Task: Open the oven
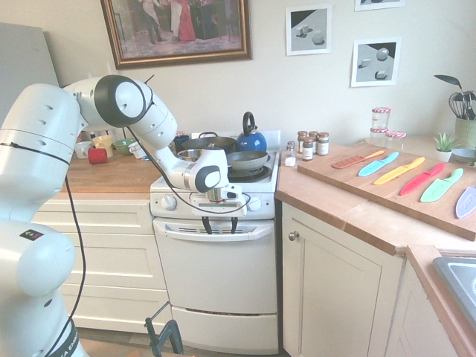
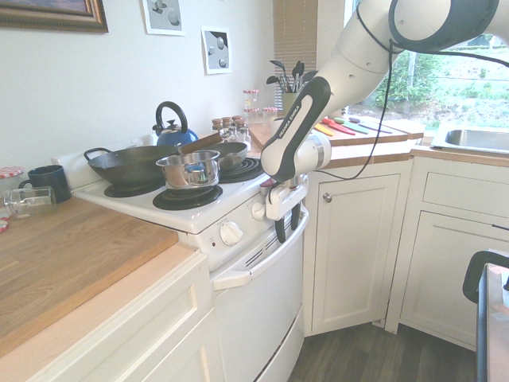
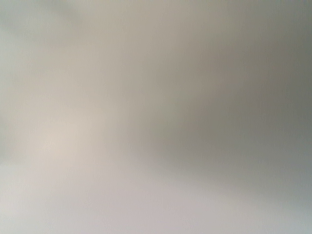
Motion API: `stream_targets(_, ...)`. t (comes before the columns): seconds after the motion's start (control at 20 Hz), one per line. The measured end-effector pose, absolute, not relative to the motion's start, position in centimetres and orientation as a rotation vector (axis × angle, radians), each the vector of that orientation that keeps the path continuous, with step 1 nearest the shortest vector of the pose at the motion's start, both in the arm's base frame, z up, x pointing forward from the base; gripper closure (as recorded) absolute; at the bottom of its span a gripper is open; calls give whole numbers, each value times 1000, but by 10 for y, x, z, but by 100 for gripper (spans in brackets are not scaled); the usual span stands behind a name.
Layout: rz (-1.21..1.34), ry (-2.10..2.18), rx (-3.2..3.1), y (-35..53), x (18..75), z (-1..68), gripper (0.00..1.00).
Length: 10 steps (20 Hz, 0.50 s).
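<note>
Pincer (image 1: 220, 224) at oven (image 1: 216, 260), fingers spread, pointing down.
Oven between cream drawers (image 1: 100, 256) and panelled cupboard (image 1: 335, 286), door closed; fingertips by the wide handle (image 2: 262, 256), contact unclear. Wok (image 2: 139, 165), steel pot (image 2: 189, 170) on top.

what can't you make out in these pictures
- Whether the gripper touches the oven handle: in both exterior views its fingers overlap the handle, and the wrist view is pure blur.
- Inside of the oven: hidden behind its closed door in both exterior views.
- What the steel pot holds: its side wall hides it in the second exterior view.
- The full painting: cut off by the top edge in the first exterior view.
</note>
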State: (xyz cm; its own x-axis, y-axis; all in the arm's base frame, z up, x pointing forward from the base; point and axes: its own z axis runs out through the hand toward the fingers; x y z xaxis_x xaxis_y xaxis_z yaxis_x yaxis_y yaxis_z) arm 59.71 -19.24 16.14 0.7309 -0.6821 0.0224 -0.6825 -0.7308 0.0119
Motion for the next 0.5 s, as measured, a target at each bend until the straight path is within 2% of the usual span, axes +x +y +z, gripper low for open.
stream_targets(0.25,90,-1103,2920,-206,582,157,0)
stream_targets(0.35,73,-1125,2906,-218,558,147,0)
stream_targets(0.5,-63,-1124,2903,-241,493,117,0)
